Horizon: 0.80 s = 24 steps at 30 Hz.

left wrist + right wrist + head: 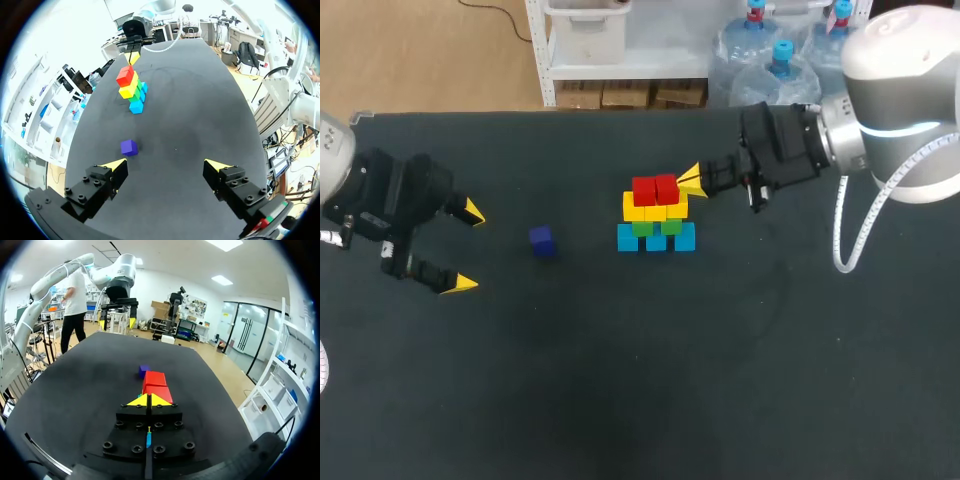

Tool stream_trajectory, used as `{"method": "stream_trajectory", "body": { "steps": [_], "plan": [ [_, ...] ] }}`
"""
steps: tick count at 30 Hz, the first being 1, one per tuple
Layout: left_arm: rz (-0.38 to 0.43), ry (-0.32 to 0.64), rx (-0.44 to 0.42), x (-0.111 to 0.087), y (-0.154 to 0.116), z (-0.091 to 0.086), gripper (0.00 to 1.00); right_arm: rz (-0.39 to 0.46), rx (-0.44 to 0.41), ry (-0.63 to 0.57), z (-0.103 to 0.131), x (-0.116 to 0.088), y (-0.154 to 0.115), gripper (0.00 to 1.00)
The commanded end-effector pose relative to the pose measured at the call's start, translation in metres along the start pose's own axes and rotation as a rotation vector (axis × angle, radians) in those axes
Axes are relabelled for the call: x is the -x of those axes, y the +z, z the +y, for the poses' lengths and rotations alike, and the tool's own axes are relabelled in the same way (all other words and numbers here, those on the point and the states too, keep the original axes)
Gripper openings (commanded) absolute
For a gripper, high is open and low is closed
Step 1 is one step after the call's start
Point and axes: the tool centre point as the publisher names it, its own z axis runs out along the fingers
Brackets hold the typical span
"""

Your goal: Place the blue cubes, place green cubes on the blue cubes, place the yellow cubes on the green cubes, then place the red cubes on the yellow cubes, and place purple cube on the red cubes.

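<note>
Since red cubes (655,188) already cap the stack (655,226) just ahead of the right gripper (690,180), its tips pressed together, only the purple cube (542,240), lying ahead of the spread left gripper (466,248), awaits placing.

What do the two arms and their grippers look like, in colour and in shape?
Both arms, left arm and right arm, have rounded silver-grey shells. The right arm carries a glowing light-blue ring and a white ribbed cable. The left gripper and right gripper are black and blocky, with pointed yellow tips.
</note>
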Motion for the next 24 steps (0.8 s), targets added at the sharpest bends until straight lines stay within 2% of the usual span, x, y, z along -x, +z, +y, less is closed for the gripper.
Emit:
{"method": "stream_trajectory", "body": {
  "steps": [1,24],
  "plan": [
    [-0.009,0.005,0.002,-0.0023,0.0003,-0.0002,1.00,-0.001,-0.001,-0.001,-0.0002,0.0006,0.0002,0.00],
    [-0.009,0.005,0.002,-0.0023,0.0003,-0.0002,1.00,-0.003,0.007,-0.005,-0.0012,0.0018,0.0023,0.00]
  ]
}}
